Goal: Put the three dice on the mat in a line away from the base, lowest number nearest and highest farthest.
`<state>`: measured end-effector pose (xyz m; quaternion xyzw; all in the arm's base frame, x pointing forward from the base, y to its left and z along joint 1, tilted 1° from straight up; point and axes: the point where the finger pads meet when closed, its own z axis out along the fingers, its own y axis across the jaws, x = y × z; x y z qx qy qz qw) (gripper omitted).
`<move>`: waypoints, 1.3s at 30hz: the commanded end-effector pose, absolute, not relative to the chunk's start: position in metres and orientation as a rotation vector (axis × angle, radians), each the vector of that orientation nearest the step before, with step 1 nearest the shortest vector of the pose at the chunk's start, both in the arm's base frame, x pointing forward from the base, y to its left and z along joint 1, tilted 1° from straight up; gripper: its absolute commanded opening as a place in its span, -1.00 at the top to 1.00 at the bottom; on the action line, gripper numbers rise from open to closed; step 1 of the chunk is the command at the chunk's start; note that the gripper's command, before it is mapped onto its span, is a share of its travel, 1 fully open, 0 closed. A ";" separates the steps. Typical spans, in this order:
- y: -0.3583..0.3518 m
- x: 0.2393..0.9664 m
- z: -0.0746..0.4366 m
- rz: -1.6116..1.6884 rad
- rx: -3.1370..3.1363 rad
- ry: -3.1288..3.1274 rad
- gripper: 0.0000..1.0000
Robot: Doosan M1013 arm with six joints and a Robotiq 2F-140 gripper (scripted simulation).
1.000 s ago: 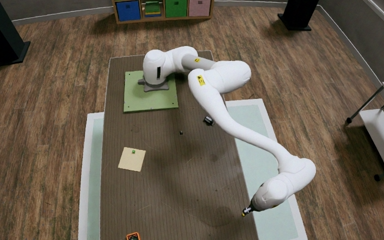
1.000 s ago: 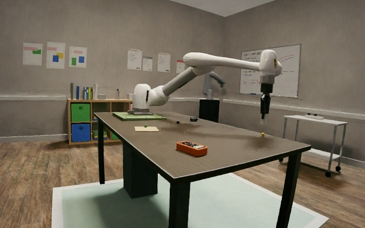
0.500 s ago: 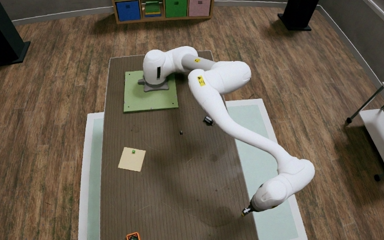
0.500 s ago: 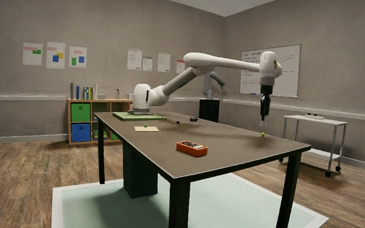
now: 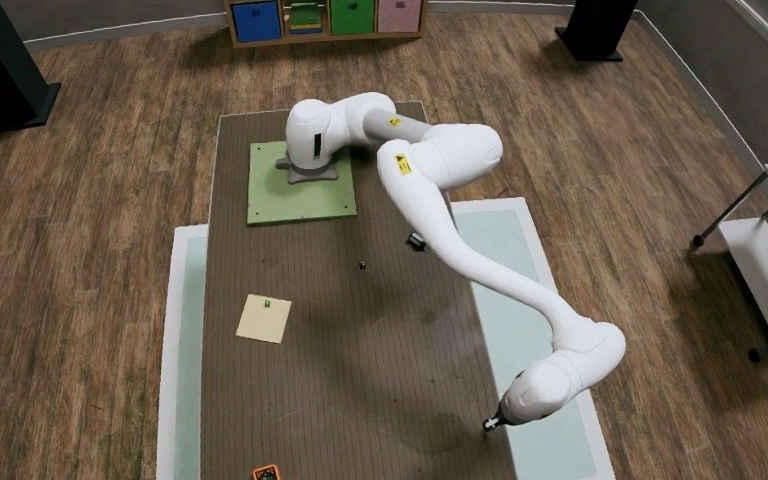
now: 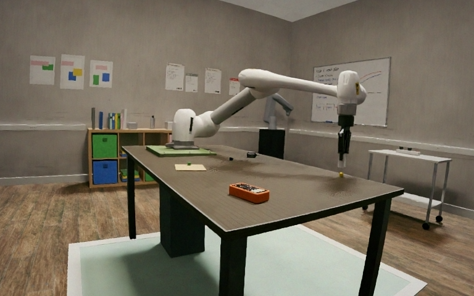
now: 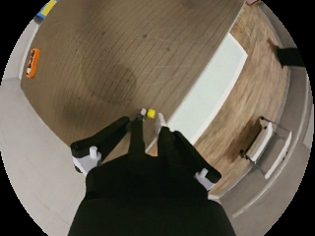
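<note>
A small yellow die lies on the brown table near its right edge, far from the base. My gripper hangs straight above it, fingers pointing down. The fingers are drawn in to a narrow gap and hold nothing. A green die sits on the pale yellow mat, near the mat's edge nearest the base. A tiny black die lies on the bare table between the mat and the arm.
An orange flat device lies at the table's far end. A small dark object lies by the arm near the right edge. The base stands on a green plate.
</note>
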<state>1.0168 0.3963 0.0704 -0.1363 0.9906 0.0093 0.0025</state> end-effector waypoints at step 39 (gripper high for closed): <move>0.397 1.018 0.050 0.031 -0.427 3.105 0.47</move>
